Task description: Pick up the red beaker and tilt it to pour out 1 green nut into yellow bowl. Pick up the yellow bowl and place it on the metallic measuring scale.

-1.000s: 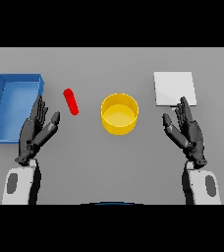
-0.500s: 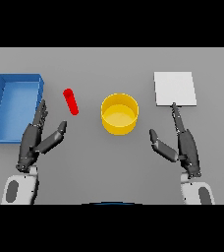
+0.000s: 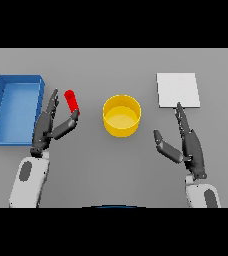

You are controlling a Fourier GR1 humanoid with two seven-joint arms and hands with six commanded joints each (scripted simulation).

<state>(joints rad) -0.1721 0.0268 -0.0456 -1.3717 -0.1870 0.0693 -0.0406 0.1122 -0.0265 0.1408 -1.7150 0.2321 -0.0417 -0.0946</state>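
A small red beaker (image 3: 72, 101) stands on the grey table, left of centre. My left hand (image 3: 47, 129) is open just below and left of it, its thumb tip close to the beaker. The yellow bowl (image 3: 121, 115) stands in the middle of the table; I see no nut in it. At the right rear lies the flat pale measuring scale (image 3: 178, 89). My right hand (image 3: 187, 145) is open in front of the scale, thumb spread toward the bowl, fingertips near the scale's front edge.
A blue open tray (image 3: 1, 110) sits at the far left, right beside my left hand.
My left hand has moved up and right toward the red beaker. The right hand has turned and spread its thumb toward the bowl.
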